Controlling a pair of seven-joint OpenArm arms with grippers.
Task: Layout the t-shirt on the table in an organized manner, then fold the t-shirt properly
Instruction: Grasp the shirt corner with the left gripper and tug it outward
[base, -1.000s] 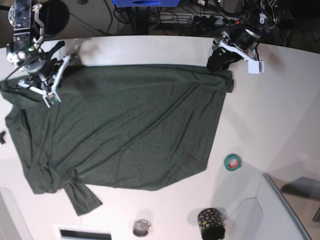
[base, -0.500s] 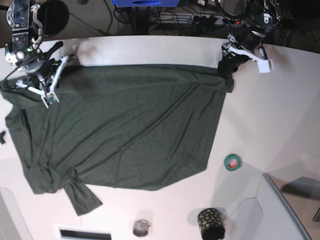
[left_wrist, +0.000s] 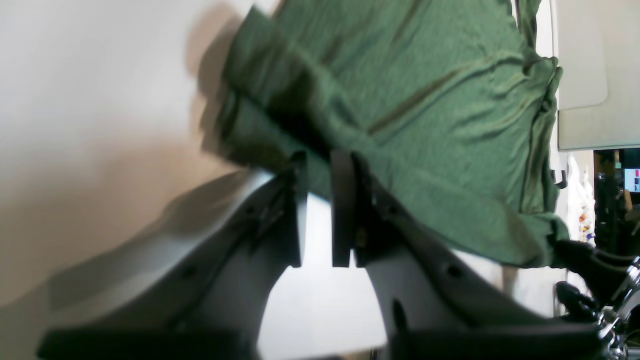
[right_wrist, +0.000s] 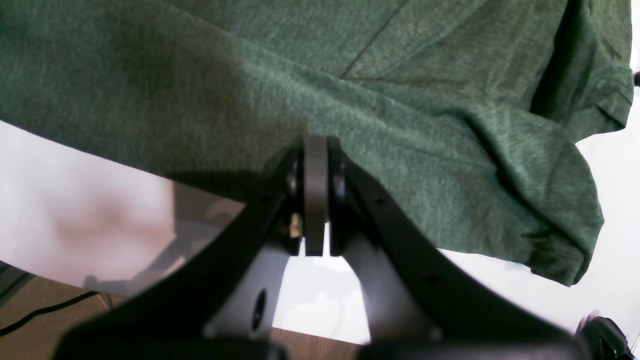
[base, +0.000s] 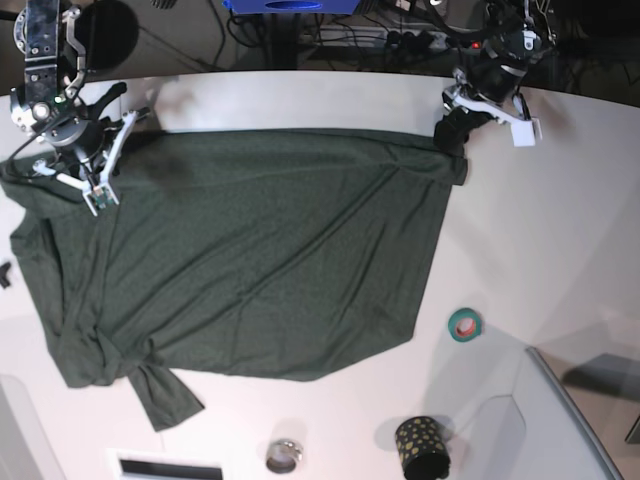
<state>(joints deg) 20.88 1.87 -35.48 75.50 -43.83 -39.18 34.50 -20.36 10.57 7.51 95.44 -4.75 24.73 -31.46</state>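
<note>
The dark green t-shirt (base: 260, 260) lies spread across the white table (base: 540, 230), with one sleeve bunched at the near left. My left gripper (base: 452, 128) hovers at the shirt's far right corner. In the left wrist view the left gripper (left_wrist: 320, 167) shows a narrow gap with nothing in it, and the t-shirt (left_wrist: 425, 100) lies just beyond its tips. My right gripper (base: 95, 195) sits over the shirt's far left part. In the right wrist view the right gripper (right_wrist: 315, 147) is shut with its tips against the t-shirt (right_wrist: 350, 75); whether it pinches the fabric I cannot tell.
A teal tape roll (base: 463, 323) lies right of the shirt. A black cup with gold dots (base: 422, 447) and a small metal ring (base: 284, 456) stand near the front edge. A grey bin (base: 580, 420) fills the near right corner. Cables run behind the table.
My left gripper has stayed at the shirt's far right corner, and its jaws have narrowed. The right gripper has stayed still. The shirt lies as before.
</note>
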